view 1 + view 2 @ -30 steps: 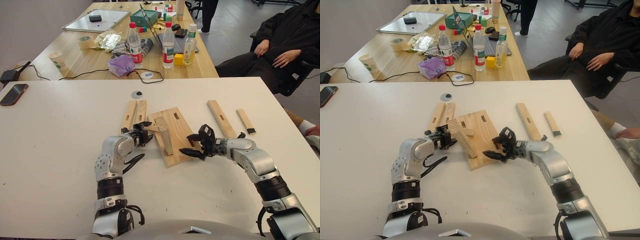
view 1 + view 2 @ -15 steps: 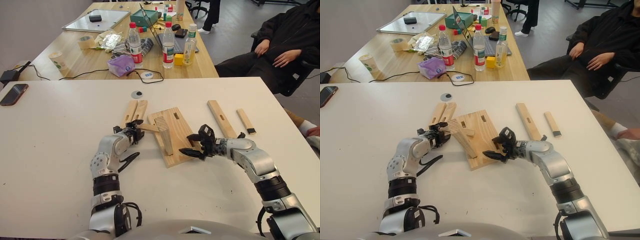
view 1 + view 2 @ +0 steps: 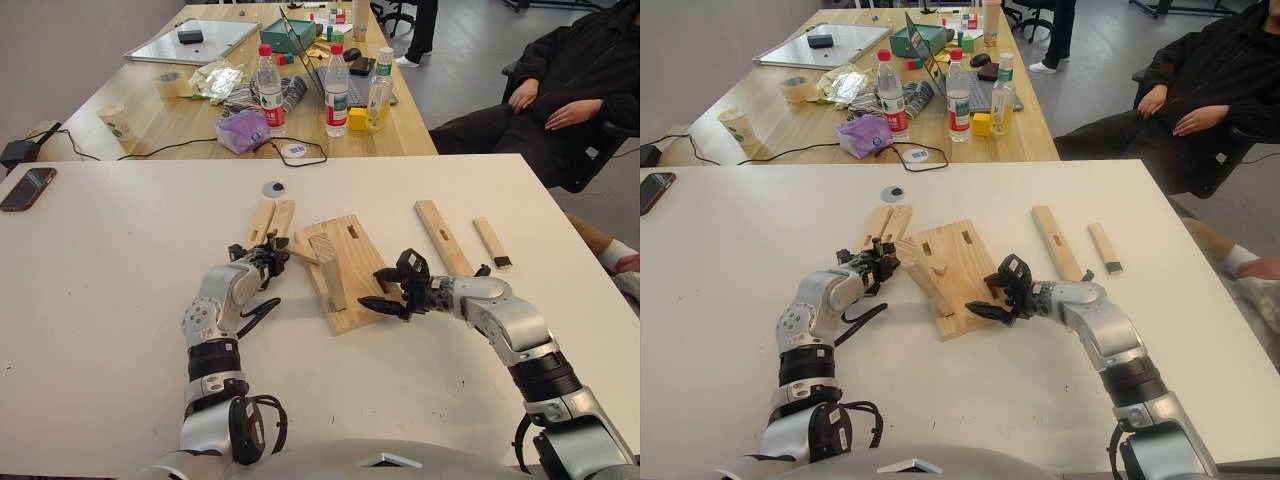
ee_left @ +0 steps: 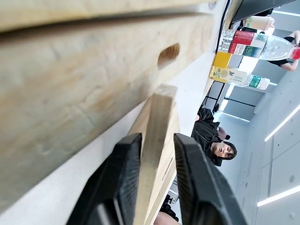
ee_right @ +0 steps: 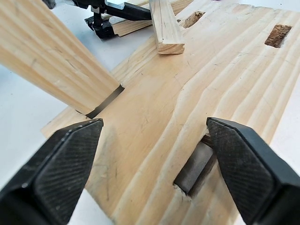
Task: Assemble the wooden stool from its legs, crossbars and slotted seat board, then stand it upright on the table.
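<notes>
- Just left of the seat board point(image 3: 362, 262), at its far corner, two legs point(image 3: 270, 220) lay flat side by side on the white desk point(image 3: 110, 300), not yet fitted.
- Just nearer than those legs, the left gripper point(image 3: 270, 258) had its jaws narrow, pinched on a thin crossbar point(image 4: 157, 117). The bar pointed across to the seat board.
- The seat board lay flat on the desk, slots facing up. One leg point(image 3: 328, 272) stood in a slot near its left edge, the only part that looked fitted. The crossbar's free end was over the board beyond this leg, clear of it.
- At the seat board's right edge, the right gripper point(image 3: 393, 292) had its jaws wide apart over the wood beside an unfilled slot, holding nothing.
- Right of the seat board, well apart from it, lay a fourth leg point(image 3: 443, 236), and just beyond that a short crossbar point(image 3: 491, 241).
- Judged from this, assembly was early: three legs and the crossbars remained, then standing the stool upright.
</notes>
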Controlling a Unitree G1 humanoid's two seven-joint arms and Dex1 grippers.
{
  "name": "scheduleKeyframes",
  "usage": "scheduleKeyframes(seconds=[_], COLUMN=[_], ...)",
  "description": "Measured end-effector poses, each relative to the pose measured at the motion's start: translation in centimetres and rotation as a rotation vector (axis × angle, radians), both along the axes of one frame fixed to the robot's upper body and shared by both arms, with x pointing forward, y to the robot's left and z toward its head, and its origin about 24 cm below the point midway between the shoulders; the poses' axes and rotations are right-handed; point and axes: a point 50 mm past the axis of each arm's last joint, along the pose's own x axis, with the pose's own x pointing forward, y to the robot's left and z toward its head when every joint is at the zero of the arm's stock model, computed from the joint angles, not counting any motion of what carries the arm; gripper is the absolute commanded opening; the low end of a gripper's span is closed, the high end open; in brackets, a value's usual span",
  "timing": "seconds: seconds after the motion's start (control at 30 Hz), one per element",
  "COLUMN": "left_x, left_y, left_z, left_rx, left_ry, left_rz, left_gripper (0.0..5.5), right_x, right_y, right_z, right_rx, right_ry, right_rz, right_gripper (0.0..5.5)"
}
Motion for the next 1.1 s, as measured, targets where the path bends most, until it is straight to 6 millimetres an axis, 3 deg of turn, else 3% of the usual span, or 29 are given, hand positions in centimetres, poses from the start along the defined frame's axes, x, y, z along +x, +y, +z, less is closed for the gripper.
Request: scheduleKeyframes(seconds=[0.1,0.3,0.5,0.53,0.6,0.7,0.87,1.1], left_x=[0.2,0.8,1.7,1.6,1.5,2.0,1.8,2.4], left_y=[0.2,1.3,7.4,8.8,10.5,10.6,9.2,9.4], left_z=[0.2,1.1,11.4,13.2,15.0,13.7,6.8,4.8], left_rx=[0.001,0.12,0.625,0.773,1.038,1.211,1.275,1.299], left_ry=[-0.033,-0.131,-0.608,-0.678,-0.751,-0.759,-0.686,-0.719], left_rz=[0.007,0.034,0.134,0.125,0.061,-0.085,-0.251,-0.217], left_gripper=[0.38,0.37,0.37,0.37,0.37,0.37,0.37,0.37], right_x=[0.0,0.0,0.1,0.1,0.1,0.1,0.1,0.4], right_y=[0.0,0.0,-0.1,-0.2,-0.2,-0.1,-0.2,-0.2], right_z=[0.0,0.0,0.0,0.0,0.0,0.0,0.1,0.2], right_rx=[0.0,-0.003,-0.005,-0.005,-0.005,-0.004,-0.004,-0.008], right_ry=[-0.002,-0.007,-0.012,-0.013,-0.014,-0.015,-0.015,-0.017], right_rz=[0.002,0.009,-0.004,-0.008,-0.009,-0.009,-0.009,-0.008], right_gripper=[4.09,4.09,4.09,4.09,4.09,4.09,4.09,4.09])
